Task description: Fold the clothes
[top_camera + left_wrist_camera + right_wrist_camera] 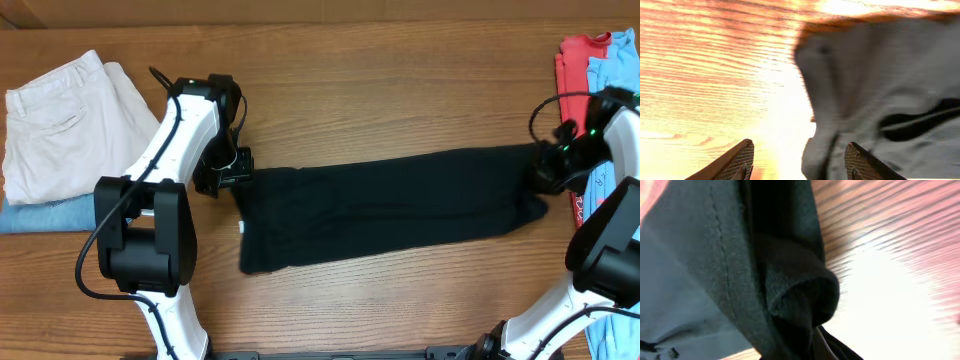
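The black shirt (pixel 390 205) lies folded into a long strip across the middle of the table, with a small white tag (pixel 241 228) at its left end. My left gripper (pixel 226 172) is at the strip's left end. In the left wrist view it (pixel 800 155) is open, and the shirt's edge (pixel 880 90) reaches in between the fingers, close to the right one. My right gripper (pixel 548 172) is at the strip's right end. In the right wrist view the fabric (pixel 790 280) is bunched up and pinched in the jaws (pixel 815 340).
Cream-white trousers (pixel 60 120) lie folded on blue denim jeans (pixel 45 215) at the far left. A red garment (pixel 578 70) and a light blue one (pixel 618 75) lie at the right edge, close behind my right arm.
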Motion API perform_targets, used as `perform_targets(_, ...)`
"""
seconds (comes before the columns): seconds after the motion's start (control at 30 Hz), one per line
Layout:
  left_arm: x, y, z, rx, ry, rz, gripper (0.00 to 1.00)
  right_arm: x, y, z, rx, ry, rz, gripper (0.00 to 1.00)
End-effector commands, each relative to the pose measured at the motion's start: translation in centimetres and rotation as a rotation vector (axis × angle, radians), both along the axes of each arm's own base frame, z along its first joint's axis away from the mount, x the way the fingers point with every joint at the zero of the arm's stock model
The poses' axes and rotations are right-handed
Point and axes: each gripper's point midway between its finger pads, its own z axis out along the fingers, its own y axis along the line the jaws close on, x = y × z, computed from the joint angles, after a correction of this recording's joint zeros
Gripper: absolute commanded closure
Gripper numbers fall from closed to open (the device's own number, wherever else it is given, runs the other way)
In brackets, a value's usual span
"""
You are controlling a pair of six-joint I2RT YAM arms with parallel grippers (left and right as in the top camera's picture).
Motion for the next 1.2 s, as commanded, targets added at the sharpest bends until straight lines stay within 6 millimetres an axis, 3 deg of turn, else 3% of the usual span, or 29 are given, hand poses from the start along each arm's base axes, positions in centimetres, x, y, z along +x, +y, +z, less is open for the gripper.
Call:
perform_targets(0.0,0.4,0.4,1.3,0.005,-0.034,0.044,0.39,0.9,-0.1,3.1,-0.080,-0.068,0.019,0.96)
perform_targets(0.1,0.4,0.4,1.3,0.006,-0.034,0.048,0.38,1.2,2.8,3.8,-0.074,-0.073,0.128,0.96)
perform_targets(0.17,0.5,0.4,1.2,0.006,-0.035,0.048,0.26,1.3,4.6,3.8,-0.072,-0.063,0.186,0.96)
perform_targets(0.23,0.5,0.4,1.2,0.007,-0.035,0.051,0.26,1.3,6.5,3.8,-0.074,-0.051,0.248,0.96)
perform_targets(0.3,0.4,0.4,1.2,0.007,-0.034,0.051,0.22,1.2,9.9,3.9,-0.069,-0.040,0.348,0.96)
perform_targets(0.57,0.4,0.4,1.2,0.007,-0.034,0.051,0.21,0.7,17.3,3.4,-0.067,-0.029,0.542,0.96)
perform_targets(0.9,0.4,0.4,1.2,0.007,-0.034,0.051,0.21,-1.2,22.4,1.1,-0.066,0.010,0.671,0.95)
perform_targets(1.07,0.4,0.4,1.2,0.007,-0.034,0.050,0.21,-2.2,23.8,0.4,-0.066,0.022,0.719,0.93)
perform_targets(1.17,0.4,0.4,1.2,0.006,-0.034,0.050,0.20,-2.6,24.2,0.0,-0.066,0.026,0.734,0.85)
